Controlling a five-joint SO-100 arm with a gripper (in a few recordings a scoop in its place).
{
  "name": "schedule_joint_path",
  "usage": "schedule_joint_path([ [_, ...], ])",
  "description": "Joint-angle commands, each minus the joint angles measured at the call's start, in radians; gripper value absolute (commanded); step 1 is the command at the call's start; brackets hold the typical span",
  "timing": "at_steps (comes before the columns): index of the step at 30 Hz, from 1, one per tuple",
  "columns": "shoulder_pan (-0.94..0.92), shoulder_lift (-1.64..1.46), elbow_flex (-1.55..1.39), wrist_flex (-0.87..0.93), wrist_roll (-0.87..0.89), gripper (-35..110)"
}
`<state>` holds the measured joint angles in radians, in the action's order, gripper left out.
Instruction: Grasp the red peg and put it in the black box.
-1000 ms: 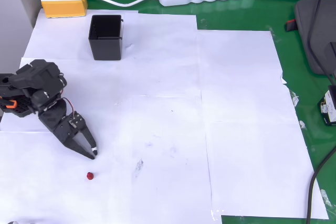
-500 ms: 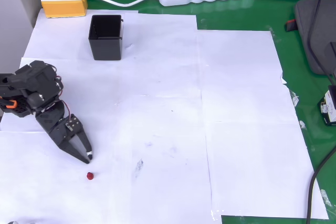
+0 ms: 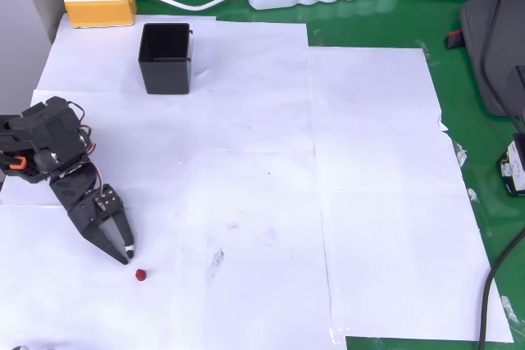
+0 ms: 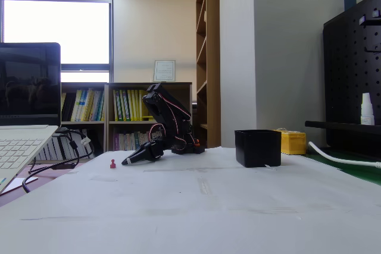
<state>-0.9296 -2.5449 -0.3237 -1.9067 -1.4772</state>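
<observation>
Red peg (image 3: 141, 275) stands upright just beside the closed, empty end effector (image 3: 126, 256).

The arm's base (image 3: 10, 157) is cut off by the overhead view's left edge; its jaws are closed.

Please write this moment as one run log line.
phase: approach | gripper: shut, low, just short of red peg | red peg: on paper, free | black box: upright, far

Gripper (image 3: 125, 255) closed, just beside red peg (image 3: 141, 275); black box (image 3: 165, 57) well apart.
</observation>
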Motion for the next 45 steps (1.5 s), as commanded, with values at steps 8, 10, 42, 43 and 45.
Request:
schedule_joint_path([
  [8,-0.041,0.029,0.038,-0.021,0.005,20],
  [10,-0.044,0.031,0.037,-0.021,0.000,28],
  [42,-0.029,0.199,0.058,0.147,-0.238,44],
  [43,-0.025,0.210,0.063,0.158,-0.253,44],
  [45,-0.015,0.264,0.077,0.222,-0.267,44],
])
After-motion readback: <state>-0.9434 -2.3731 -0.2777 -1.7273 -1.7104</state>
